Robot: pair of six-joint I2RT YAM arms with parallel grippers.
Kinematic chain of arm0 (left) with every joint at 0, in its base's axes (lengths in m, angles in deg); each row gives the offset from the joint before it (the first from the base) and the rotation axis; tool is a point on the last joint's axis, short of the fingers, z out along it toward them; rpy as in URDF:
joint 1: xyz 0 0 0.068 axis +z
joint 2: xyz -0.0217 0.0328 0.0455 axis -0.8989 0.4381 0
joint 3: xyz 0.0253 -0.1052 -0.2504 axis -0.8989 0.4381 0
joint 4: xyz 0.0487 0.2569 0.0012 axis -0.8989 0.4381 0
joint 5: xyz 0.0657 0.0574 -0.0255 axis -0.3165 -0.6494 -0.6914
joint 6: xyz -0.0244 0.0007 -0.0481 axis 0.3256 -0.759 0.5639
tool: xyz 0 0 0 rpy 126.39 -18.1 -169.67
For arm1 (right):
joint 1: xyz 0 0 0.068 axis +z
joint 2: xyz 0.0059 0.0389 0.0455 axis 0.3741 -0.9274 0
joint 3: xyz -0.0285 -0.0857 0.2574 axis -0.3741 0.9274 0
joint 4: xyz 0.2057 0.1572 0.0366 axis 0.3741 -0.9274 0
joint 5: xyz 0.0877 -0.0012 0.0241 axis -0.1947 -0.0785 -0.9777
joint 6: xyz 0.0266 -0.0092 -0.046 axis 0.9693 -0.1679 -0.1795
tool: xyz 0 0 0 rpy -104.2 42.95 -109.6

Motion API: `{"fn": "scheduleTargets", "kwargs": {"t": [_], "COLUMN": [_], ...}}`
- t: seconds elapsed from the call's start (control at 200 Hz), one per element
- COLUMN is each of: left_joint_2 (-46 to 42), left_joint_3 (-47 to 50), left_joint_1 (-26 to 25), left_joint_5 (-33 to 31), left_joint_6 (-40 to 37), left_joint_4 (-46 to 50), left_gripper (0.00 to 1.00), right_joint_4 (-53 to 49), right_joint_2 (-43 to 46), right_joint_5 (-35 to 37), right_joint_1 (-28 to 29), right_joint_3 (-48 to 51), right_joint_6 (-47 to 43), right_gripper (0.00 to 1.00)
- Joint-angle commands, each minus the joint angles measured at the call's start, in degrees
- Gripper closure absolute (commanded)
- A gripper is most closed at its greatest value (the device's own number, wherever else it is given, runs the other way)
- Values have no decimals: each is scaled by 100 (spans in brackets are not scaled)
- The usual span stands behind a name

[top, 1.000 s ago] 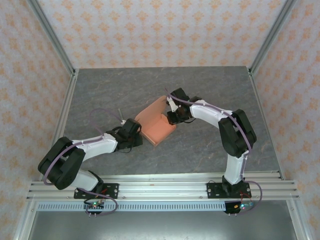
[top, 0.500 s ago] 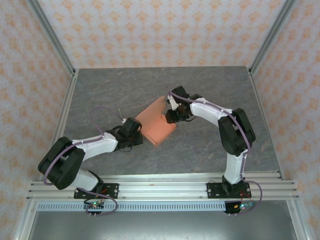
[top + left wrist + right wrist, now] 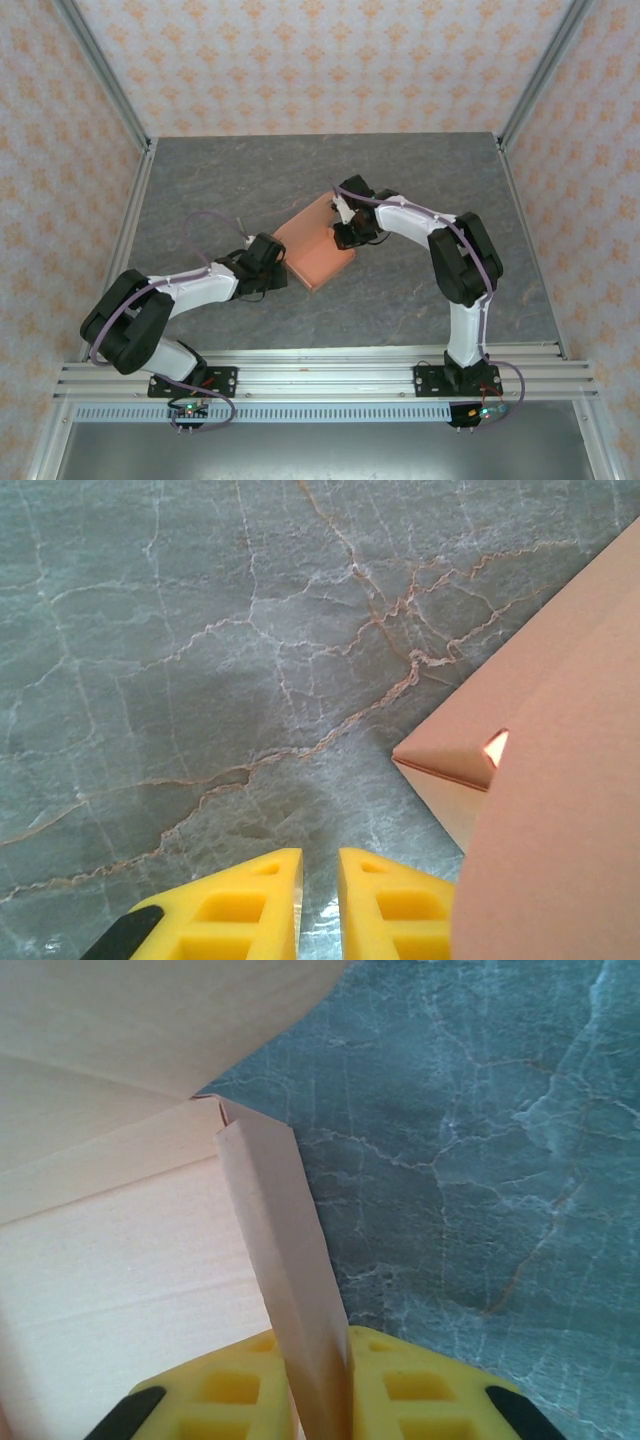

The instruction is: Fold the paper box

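Observation:
The paper box [image 3: 313,247] is salmon-orange card, partly folded, lying mid-table between the two arms. My right gripper [image 3: 345,230] is at its far right corner. In the right wrist view it [image 3: 318,1335] is shut on an upright side wall [image 3: 275,1230] of the box, the pale floor of the box [image 3: 120,1270] to its left and a curved flap [image 3: 150,1020] overhead. My left gripper [image 3: 278,264] sits at the box's near left edge. Its yellow fingers [image 3: 240,900] stand almost together over bare table, nothing between them, with the box's corner [image 3: 455,755] just to their right.
The grey marbled table [image 3: 420,180] stretches out around the box. Aluminium rails [image 3: 130,230] and patterned walls close it in at the left, right and back. The arm bases sit on the front rail [image 3: 320,370].
The right gripper has moved slightly down at the box's corner, and the box's raised back flap now lies lower. The left gripper has crept a little closer to the box.

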Motion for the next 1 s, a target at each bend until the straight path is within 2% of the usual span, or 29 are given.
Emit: {"fn": "scheduleTargets", "kwargs": {"t": [0.0,0.545,0.806,0.916,0.996], "left_joint_2": [61,-5,-272,-580,-892], "left_joint_3": [-149,-69,-109,-46,-39], "left_joint_1": [14,9,153,450,765], "left_joint_5": [-192,-226,-401,-406,-450], "left_joint_6": [-111,-147,-245,-261,-271], "left_joint_4": [-12,-2,277,362,471], "left_gripper": [83,82,81,81,79], "right_joint_4": [-106,-210,-65,60,126], "right_joint_2": [96,708,818,969,1141], "right_joint_5": [623,2974,2831,2651,2587], "right_joint_1": [85,328,187,185,186], "right_joint_3": [109,791,897,970,1003], "right_joint_6": [124,841,1298,1462,1572], "right_gripper": [85,87,85,77,66]}}
